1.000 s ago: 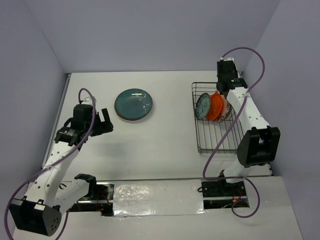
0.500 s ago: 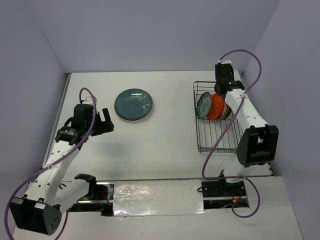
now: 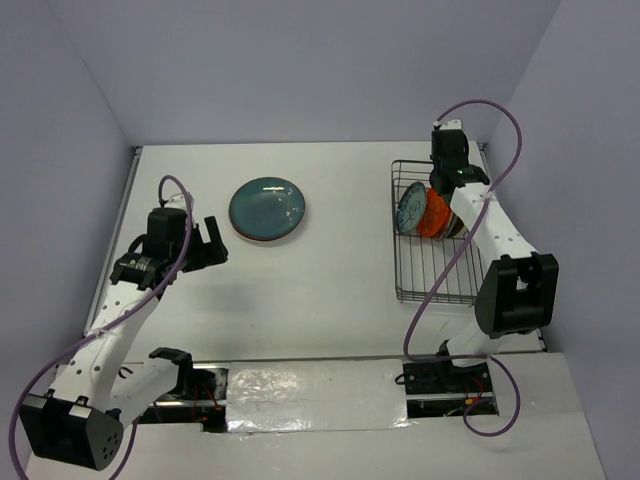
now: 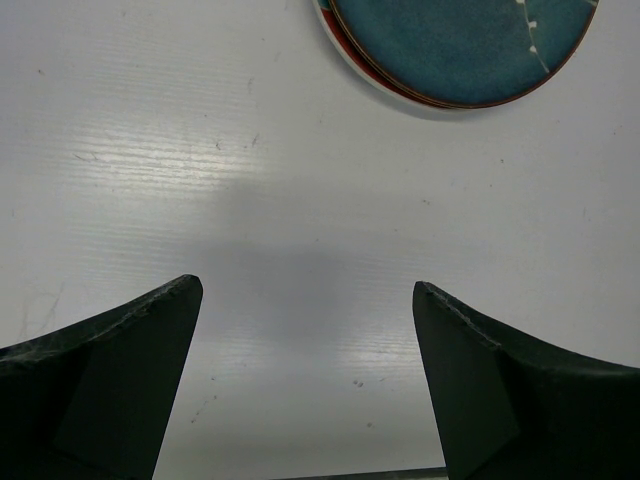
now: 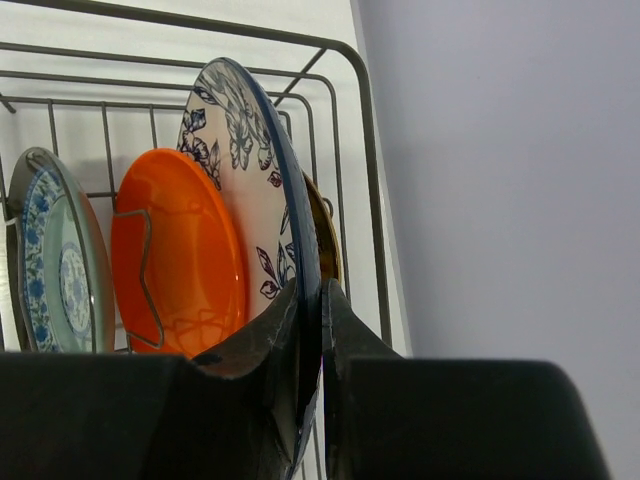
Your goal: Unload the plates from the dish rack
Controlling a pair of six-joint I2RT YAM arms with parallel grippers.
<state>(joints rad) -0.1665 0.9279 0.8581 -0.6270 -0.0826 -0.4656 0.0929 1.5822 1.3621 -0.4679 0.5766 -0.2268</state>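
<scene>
right pincer (image 5: pixel 310 300): nearly closed, clamped on the rim of the white floral plate (image 5: pixel 250 190), one finger on each face. That plate stands upright in the dish rack (image 3: pixel 396 255), at 3 o'clock on the worktop (image 3: pixel 330 270). In the right wrist view the orange plate (image 5: pixel 185 250) sits just beside the floral one at its 9 o'clock, with the blue-patterned small plate (image 5: pixel 60 270) further out at 9.

left pincer (image 4: pixel 307 288): fingers wide apart, holding nothing, over bare worktop at 9 o'clock. The teal plate (image 3: pixel 267 208) lies flat at 11 o'clock, stacked on a red-rimmed plate (image 4: pixel 336 32). From the left wrist it's at 1 o'clock, well apart from the fingers.
</scene>
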